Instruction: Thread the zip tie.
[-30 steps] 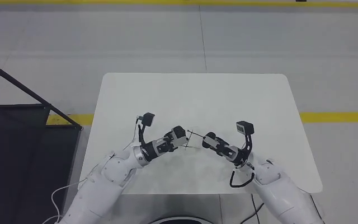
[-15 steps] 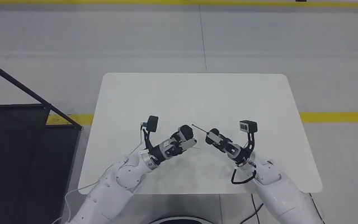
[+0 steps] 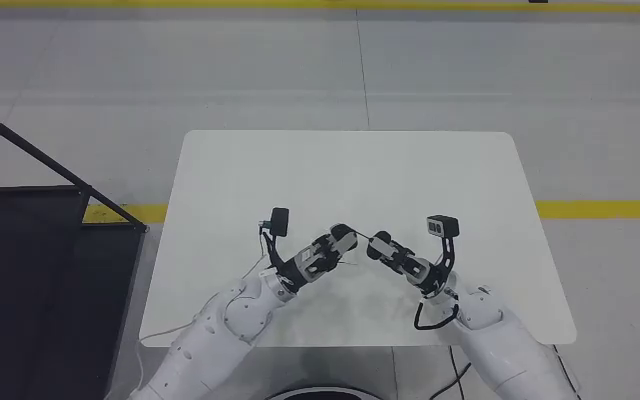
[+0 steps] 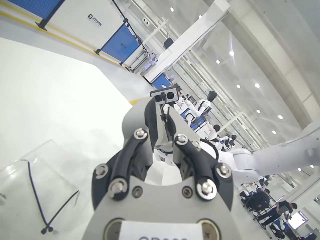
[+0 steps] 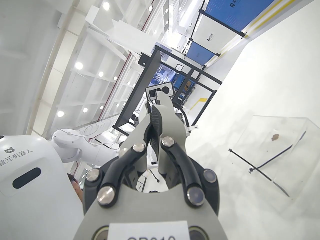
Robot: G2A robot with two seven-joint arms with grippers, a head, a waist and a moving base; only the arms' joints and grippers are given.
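The right jaws are pinched narrow and the left jaws are still closing, each seemingly at one end of the thin black plastic zip tie [image 3: 360,238], which is held off the tabletop between them. The left gripper [image 4: 161,109] and right gripper [image 5: 157,107] face tip to tip, likely so tail can meet head. They hover over the front middle of the white rounded table [image 3: 450,180], well clear of its side edges, with open surface beyond. A clear plastic tray [image 5: 280,126] carrying spare black ties [image 5: 250,166] lies on the tabletop.

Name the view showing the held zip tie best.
Top view: the zip tie is just a faint thin line. Left wrist view: it can't be clearly made out. Right wrist view: mostly hidden inside the right gripper.
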